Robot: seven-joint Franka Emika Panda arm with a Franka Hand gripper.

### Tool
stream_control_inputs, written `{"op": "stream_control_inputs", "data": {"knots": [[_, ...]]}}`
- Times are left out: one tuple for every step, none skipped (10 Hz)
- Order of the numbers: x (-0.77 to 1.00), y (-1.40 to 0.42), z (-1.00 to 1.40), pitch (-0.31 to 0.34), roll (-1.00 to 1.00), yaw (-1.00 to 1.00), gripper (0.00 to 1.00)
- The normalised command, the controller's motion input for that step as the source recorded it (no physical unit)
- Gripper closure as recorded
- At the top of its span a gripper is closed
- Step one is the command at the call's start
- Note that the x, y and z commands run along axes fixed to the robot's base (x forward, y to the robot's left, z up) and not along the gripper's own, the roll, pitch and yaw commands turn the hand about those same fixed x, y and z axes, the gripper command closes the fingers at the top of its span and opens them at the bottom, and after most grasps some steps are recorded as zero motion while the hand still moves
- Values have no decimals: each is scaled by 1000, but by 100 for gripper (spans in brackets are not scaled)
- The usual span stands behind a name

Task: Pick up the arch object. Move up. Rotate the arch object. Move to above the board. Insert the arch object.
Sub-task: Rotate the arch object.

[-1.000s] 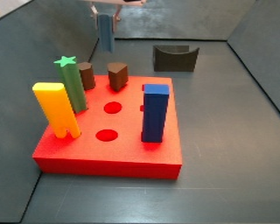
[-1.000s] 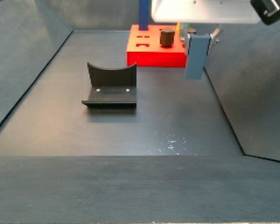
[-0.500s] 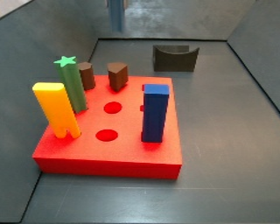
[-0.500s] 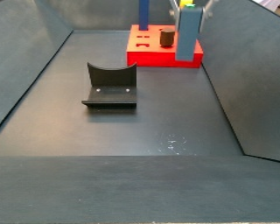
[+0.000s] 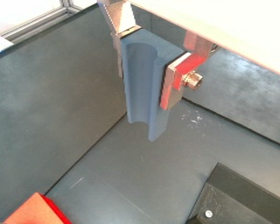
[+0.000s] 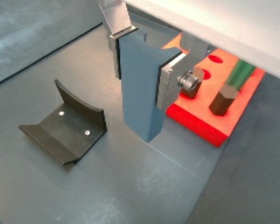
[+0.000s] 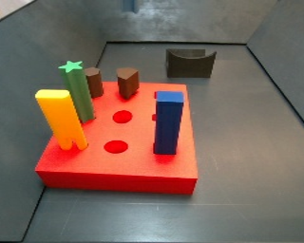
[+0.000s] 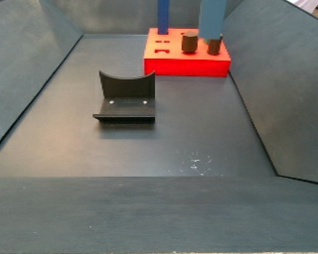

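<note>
claw (image 6: pixel 145 63) clamped on the arch object (image 6: pixel 143 87), raised clear of the floor; its long axis runs down from the fingers (image 5: pixel 178 77). board (image 6: pixel 224 109) lies beside.

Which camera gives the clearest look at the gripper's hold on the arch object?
Both wrist views: the gripper is shut on the arch object, its silver fingers pressed to its sides. The side views show only the piece's lower end at the top edge.
</note>
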Motion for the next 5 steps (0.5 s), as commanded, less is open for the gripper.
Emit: {"op": "stream_control_inputs", "data": {"knots": [[0,0,0,-22,0,-1000,100],[2,10,-2,-23,-2,-1000,100],[1,19,-2,-25,-3,-1000,100],[0,14,-2,-28,-4,-1000,100],[-3,11,-5,-29,-5,-1000,100]]}}
